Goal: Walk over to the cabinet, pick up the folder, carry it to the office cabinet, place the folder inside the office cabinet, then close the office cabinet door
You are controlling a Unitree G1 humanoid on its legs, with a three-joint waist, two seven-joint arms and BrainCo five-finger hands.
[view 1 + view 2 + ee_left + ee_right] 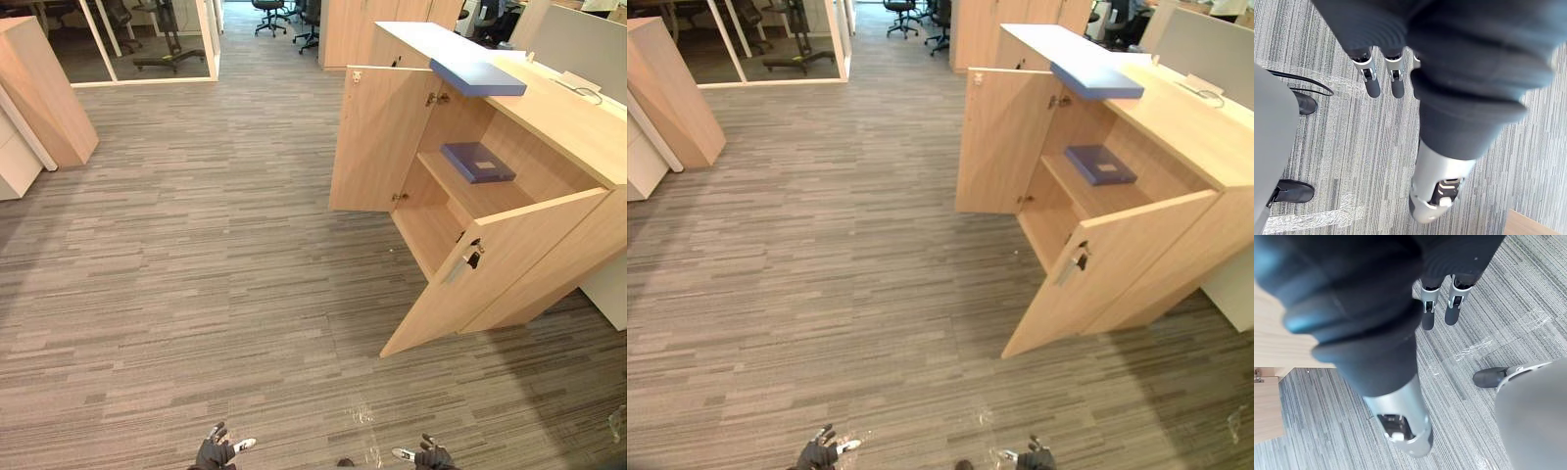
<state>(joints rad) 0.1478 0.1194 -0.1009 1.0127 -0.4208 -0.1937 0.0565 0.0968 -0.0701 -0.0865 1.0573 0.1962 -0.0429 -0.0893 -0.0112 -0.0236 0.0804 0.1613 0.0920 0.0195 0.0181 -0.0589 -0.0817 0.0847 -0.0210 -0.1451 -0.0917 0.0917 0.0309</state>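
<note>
Over carpet [196, 245], both hands' [1464, 112] [1366, 323] fingers [1372, 83] straight, empty.

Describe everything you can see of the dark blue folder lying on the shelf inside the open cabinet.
The folder is dark blue, thin and rectangular, closed, with a small pale label on its cover. The cover looks smooth, perhaps plastic or card. It lies flat on the shelf of the open light-wood cabinet, set back from the shelf's front edge. Only the shelf touches it.

I see a dark blue folder [477, 162] in the light wood cabinet [568, 122]. The floor [196, 274] has thin grey and brown stripes.
</note>
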